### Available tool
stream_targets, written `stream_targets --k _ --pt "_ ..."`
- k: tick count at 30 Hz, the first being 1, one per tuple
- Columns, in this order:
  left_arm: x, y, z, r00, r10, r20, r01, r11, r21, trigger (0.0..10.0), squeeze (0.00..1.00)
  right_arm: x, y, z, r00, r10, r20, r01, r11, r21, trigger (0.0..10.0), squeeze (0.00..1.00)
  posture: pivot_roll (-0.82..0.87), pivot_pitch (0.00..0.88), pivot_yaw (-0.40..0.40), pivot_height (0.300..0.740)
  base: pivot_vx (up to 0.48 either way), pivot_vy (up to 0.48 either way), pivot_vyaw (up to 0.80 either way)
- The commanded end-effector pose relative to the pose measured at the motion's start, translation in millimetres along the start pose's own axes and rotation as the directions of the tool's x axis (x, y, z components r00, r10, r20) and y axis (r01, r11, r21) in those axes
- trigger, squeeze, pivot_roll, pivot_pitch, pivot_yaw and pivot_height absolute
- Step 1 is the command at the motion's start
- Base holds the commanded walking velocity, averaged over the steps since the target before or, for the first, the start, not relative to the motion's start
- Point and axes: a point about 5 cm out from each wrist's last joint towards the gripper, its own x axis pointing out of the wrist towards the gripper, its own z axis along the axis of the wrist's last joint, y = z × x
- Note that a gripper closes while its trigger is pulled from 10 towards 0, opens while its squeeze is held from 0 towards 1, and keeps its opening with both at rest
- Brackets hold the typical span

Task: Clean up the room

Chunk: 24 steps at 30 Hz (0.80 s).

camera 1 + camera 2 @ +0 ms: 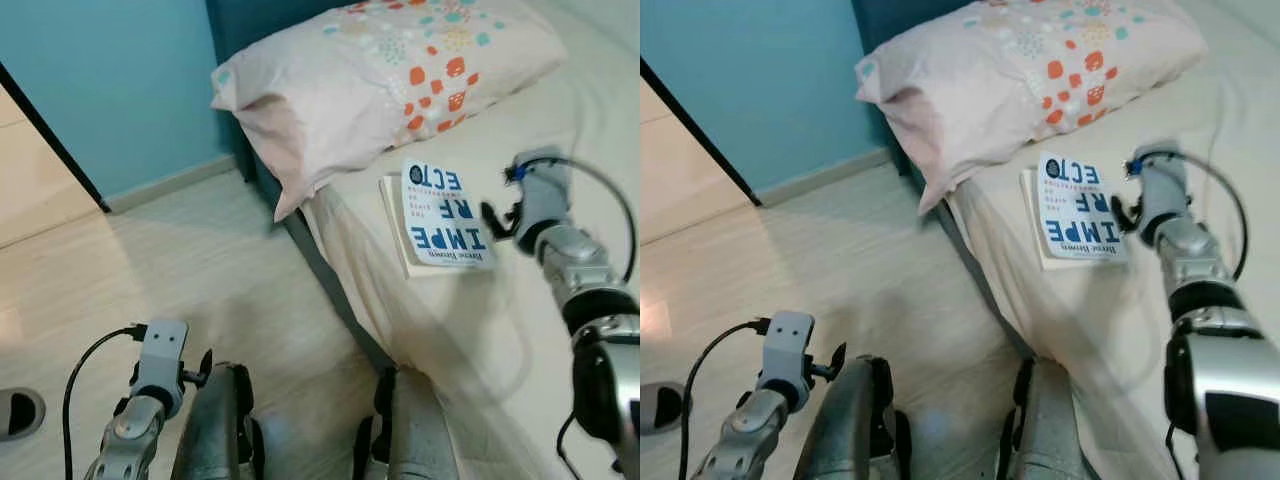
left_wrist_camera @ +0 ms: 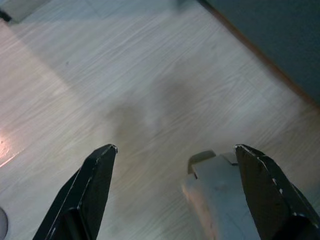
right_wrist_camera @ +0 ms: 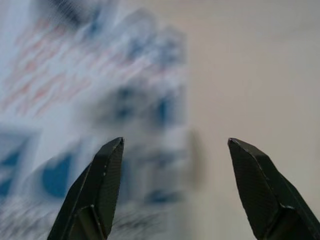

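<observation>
A white book with big blue letters [image 1: 443, 213] lies flat on the cream bed sheet [image 1: 480, 320], just below a patterned pillow [image 1: 380, 70]. My right gripper [image 1: 497, 222] hovers at the book's right edge, open, with nothing between its fingers. In the right wrist view the blurred book cover [image 3: 75, 100] spreads close under the gripper [image 3: 175, 145] and the sheet lies beside it. My left gripper [image 2: 175, 150] hangs low by my left leg over the wooden floor [image 2: 125, 75], open and holding nothing.
The bed's dark side rail [image 1: 330, 290] runs diagonally beside pale wooden floor [image 1: 200, 270]. A blue wall [image 1: 120, 80] with a skirting board stands behind. A dark rounded object [image 1: 18, 412] lies on the floor at the far left. My own legs [image 1: 310, 430] are at the bottom.
</observation>
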Motion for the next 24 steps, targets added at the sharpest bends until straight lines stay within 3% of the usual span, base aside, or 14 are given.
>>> stream_targets --k 1,2,3,5,6,7,9,17,24 --pt "-8.1 -2.8 -12.9 0.999 -0.010 -0.048 0.010 1.000 0.002 10.0 0.00 0.4 15.3 -10.8 0.996 0.093 0.000 -0.093 0.996 0.007 10.0 0.00 0.11 0.351 -0.029 0.580 0.000 0.000 0.00" --pt "-8.1 -2.8 -12.9 0.999 -0.010 -0.048 0.010 1.000 0.002 10.0 0.00 0.4 15.3 -10.8 0.996 0.093 0.000 -0.093 0.996 0.007 10.0 0.00 0.11 0.351 -0.029 0.580 0.000 0.000 0.00" --pt "-9.9 -2.0 -13.0 0.999 -0.010 -0.048 0.010 1.000 0.003 10.0 0.00 4.2 41.1 -14.2 0.982 0.189 0.004 -0.189 0.980 -0.056 10.0 0.00 0.11 0.372 -0.033 0.580 0.000 0.000 0.00" --pt "-9.9 -2.0 -13.0 0.999 -0.010 -0.048 0.010 1.000 0.003 10.0 0.00 4.2 41.1 -14.2 0.982 0.189 0.004 -0.189 0.980 -0.056 10.0 0.00 0.11 0.372 -0.033 0.580 0.000 0.000 0.00" --pt "-11.8 -0.8 -13.7 0.999 -0.009 -0.048 0.009 1.000 0.003 10.0 0.00 7.1 63.1 -16.4 0.966 0.257 -0.026 -0.257 0.949 -0.181 10.0 0.00 0.11 0.387 -0.042 0.580 0.000 0.000 0.00" --pt "-11.8 -0.8 -13.7 0.999 -0.009 -0.048 0.009 1.000 0.003 10.0 0.00 7.1 63.1 -16.4 0.966 0.257 -0.026 -0.257 0.949 -0.181 10.0 0.00 0.11 0.387 -0.042 0.580 0.000 0.000 0.00" --pt "-16.1 -0.2 -15.5 0.999 -0.005 -0.047 0.005 1.000 0.000 10.0 0.00 10.6 89.0 -18.5 0.950 0.299 -0.091 -0.312 0.884 -0.348 10.0 0.00 0.11 0.406 -0.056 0.580 0.000 0.000 0.00" --pt "-19.9 -3.2 -17.3 0.999 -0.005 -0.044 0.005 1.000 -0.008 10.0 0.00 13.4 104.1 -21.6 0.949 0.278 -0.146 -0.314 0.866 -0.389 10.0 0.00 0.11 0.419 -0.061 0.580 0.000 0.000 0.00" --pt "-22.6 -3.3 -16.7 0.999 -0.006 -0.039 0.006 1.000 -0.011 10.0 0.00 17.5 102.4 -5.0 0.973 0.217 -0.074 -0.228 0.886 -0.404 10.0 0.00 0.12 0.421 -0.063 0.580 0.000 0.000 0.00"
